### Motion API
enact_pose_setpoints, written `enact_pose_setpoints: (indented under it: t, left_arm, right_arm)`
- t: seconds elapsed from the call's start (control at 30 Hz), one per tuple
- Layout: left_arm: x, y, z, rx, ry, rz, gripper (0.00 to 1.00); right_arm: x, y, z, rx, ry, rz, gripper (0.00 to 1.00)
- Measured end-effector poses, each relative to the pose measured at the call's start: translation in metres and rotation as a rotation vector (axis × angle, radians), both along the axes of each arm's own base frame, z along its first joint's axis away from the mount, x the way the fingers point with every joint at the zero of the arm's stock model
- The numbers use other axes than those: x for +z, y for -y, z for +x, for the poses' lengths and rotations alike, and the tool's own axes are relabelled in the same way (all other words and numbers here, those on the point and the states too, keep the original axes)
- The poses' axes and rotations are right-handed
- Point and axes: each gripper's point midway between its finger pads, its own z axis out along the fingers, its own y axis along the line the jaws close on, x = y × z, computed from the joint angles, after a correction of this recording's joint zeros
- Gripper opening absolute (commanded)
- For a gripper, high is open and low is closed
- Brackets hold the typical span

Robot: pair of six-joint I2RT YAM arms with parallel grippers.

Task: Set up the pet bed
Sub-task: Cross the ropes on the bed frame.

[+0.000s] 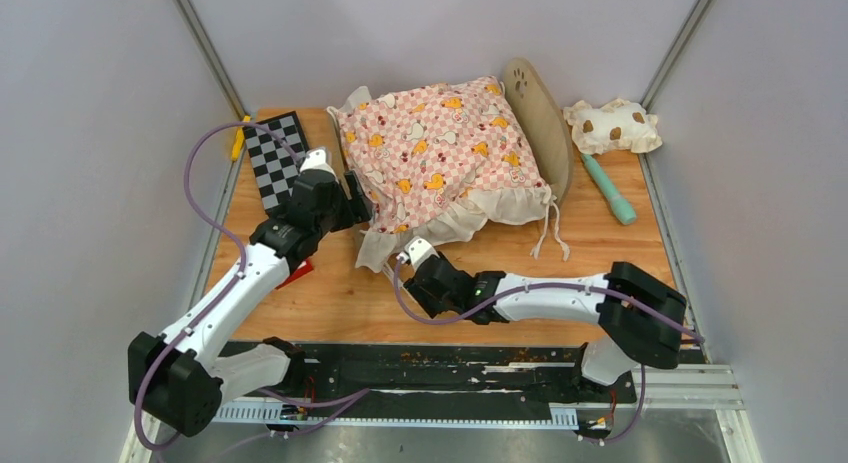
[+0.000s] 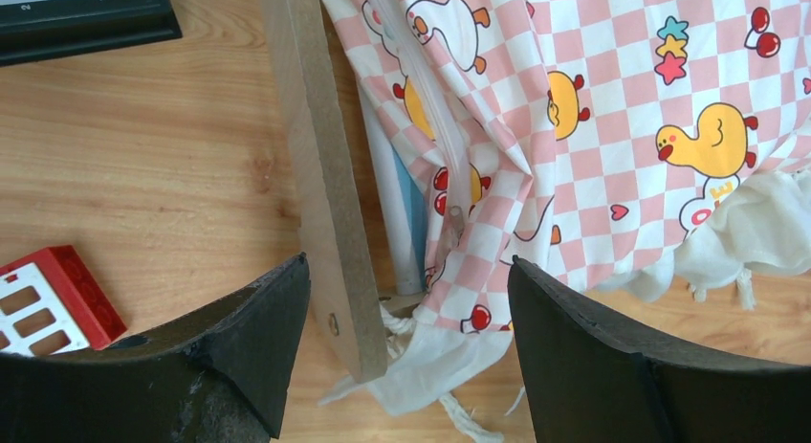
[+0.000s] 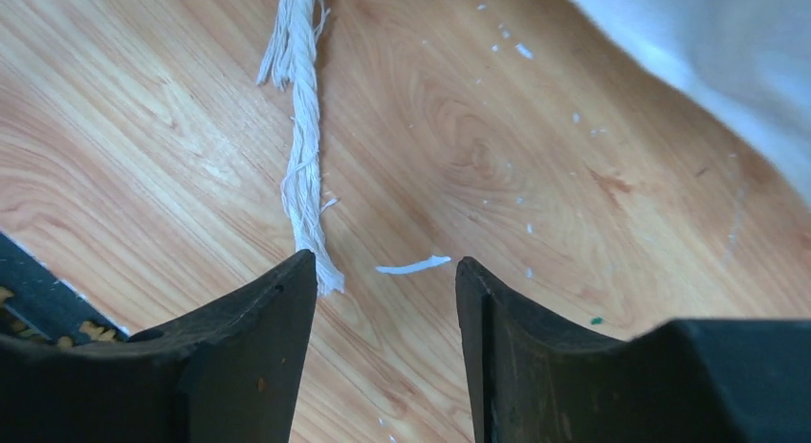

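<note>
The pet bed [image 1: 548,133] stands mid-back on the table [image 1: 330,303], with the pink checkered cushion [image 1: 440,153] laid over it, ruffle spilling off the near corner. The spotted pillow [image 1: 612,125] lies apart, probably not yet placed. The left claw [image 2: 406,280] is spread astride the bed's side rail [image 2: 325,175]. The right claw [image 3: 383,271] is spread and holds nothing.

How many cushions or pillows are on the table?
2: pink checkered ruffled cushion over the light-wood bed frame; small cream brown-spotted pillow at the far right. More could hide beneath.
</note>
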Motion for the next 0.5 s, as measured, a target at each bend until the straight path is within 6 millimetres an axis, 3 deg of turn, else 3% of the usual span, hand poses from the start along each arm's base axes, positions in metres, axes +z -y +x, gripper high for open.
enact_pose_setpoints:
  t: [0.13, 0.27, 0.5]
  left_arm:
    - [0.003, -0.004, -0.007, -0.010, 0.001, 0.015, 0.82]
    - [0.008, -0.009, -0.015, -0.022, 0.008, 0.034, 0.82]
    - [0.021, -0.018, -0.027, -0.023, 0.053, 0.043, 0.82]
  right_arm:
    - [0.026, -0.002, 0.000, 0.008, 0.029, 0.079, 0.51]
    - [0.047, -0.026, -0.005, 0.077, 0.028, 0.208, 0.46]
    - [0.038, -0.084, -0.004, 0.199, 0.010, 0.282, 0.45]
